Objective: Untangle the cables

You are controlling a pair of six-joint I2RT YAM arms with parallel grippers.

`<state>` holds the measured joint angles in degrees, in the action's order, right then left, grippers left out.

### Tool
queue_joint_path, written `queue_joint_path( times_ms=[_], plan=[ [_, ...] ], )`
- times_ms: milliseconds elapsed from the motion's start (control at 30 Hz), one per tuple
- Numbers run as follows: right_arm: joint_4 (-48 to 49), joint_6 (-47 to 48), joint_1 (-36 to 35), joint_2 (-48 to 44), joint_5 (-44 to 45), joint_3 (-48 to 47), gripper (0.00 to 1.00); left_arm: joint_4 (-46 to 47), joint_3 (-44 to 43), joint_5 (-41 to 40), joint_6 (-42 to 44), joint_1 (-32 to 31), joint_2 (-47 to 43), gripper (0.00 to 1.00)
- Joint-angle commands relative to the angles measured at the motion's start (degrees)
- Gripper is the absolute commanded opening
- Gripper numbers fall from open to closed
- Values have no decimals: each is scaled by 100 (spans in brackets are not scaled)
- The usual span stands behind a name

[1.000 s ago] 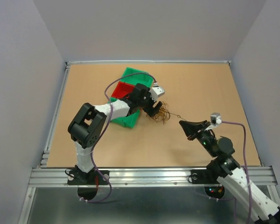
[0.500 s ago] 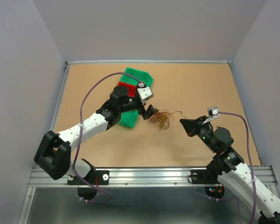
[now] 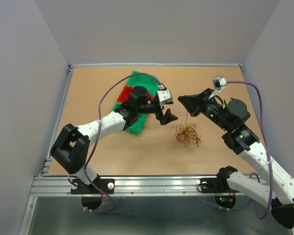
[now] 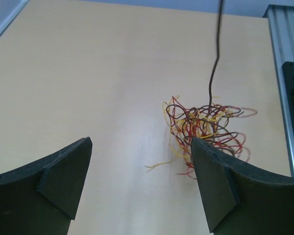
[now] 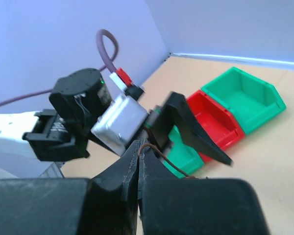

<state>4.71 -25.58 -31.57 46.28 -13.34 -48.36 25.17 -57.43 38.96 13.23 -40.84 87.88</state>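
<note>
- Step: freeing one strand. Right gripper (image 5: 138,147) is pinched shut on dark strand (image 4: 214,63), which rises taut from the pile.
- Rest of cables (image 3: 187,134) hangs bunched in the air, just below right gripper.
- Left gripper (image 4: 141,142): jaws wide, empty, near the pile.
- Next, probably: left pins the pile, right draws the strand clear.

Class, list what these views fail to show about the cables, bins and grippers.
1. Top view: single strands in the cables are too thin to trace.
2. Left wrist view: the dark strand leaves the top edge.
3. Top view: the left arm covers much of the red bin.
</note>
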Motion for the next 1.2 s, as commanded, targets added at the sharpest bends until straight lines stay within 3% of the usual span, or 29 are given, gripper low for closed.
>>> queue_joint_path(
  times_ms=[0, 100, 267, 400, 433, 467, 500, 533, 567, 667, 833, 1100, 1167],
  plan=[
    [294, -16, -33, 530, -432, -998, 1, 498, -953, 690, -400, -319, 273, 92],
    [302, -148, -42, 881, -502, -1263, 1, 637, -1086, 981, -707, -381, 371, 90],
    [320, -227, -33, 979, -450, -1439, 0, 1909, -8, 658, -1102, -381, -209, 90],
    [346, -324, -42, 900, -590, -1413, 1, 2062, -40, 595, -1297, -381, -219, 87],
    [346, -333, -33, 874, -599, -1413, 1, 2027, -66, 578, -1297, -381, -183, 82],
    [346, -351, -33, 795, -599, -1413, 1, 1949, -101, 465, -1306, -381, -113, 55],
    [346, -351, -33, 795, -599, -1422, 1, 1931, -102, 463, -1306, -372, -113, 55],
    [346, -368, -33, 769, -573, -1439, 1, 1922, -76, 237, -1245, -372, -95, 44],
    [346, -386, -33, 733, -529, -1483, 0, 1913, 20, 78, -1210, -363, -69, 24],
    [346, -482, -42, 794, -476, -1939, 0, 1948, 127, -274, -1104, -258, 123, 0],
    [355, -763, -33, 1530, -257, -3651, 0, 1799, 48, -266, -955, -117, 686, 0],
    [355, -502, -33, 3816, 1033, -8611, 0, 1316, -462, -117, -823, -117, 1645, 3],
    [399, -404, -33, 4203, 1333, -9250, 1, 1263, -497, -64, -796, -117, 1767, 8]
  ],
)
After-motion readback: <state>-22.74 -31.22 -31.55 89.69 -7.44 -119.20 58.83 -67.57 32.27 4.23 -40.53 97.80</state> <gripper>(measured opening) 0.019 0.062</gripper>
